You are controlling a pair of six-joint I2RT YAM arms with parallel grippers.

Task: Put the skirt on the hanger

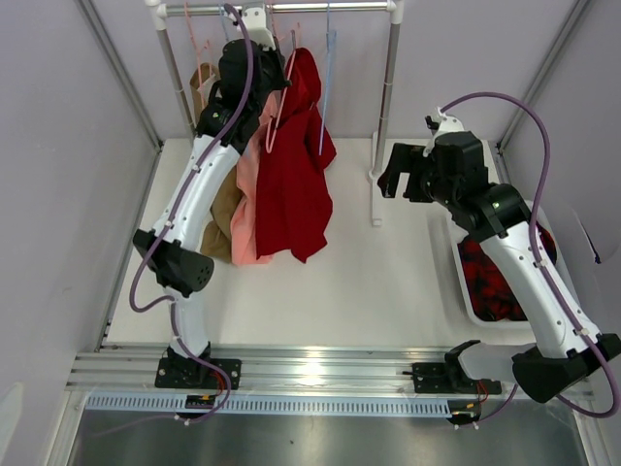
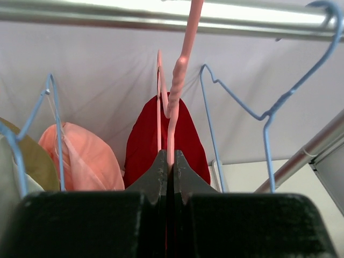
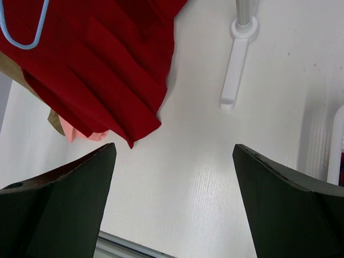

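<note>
Solid dark red cloth skirt (image 1: 291,189): draped on the thin pale pink triangular hanger (image 2: 180,70), up at the silver metal rail (image 2: 80,16) along the desk's far edge, left of centre. Left gripper (image 2: 167,157): pinching the hanger's neck. Right gripper (image 3: 173,153): spread wide, empty, over the desk's right half. Risk: whether the hook sits over the rail cannot be told, so a release before it seats would drop hanger and skirt.

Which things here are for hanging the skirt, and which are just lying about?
For the job: skirt, hanger, left gripper shut on the hanger.
Just lying about: salmon garment, brown garment, blue hangers, plaid cloth.
</note>
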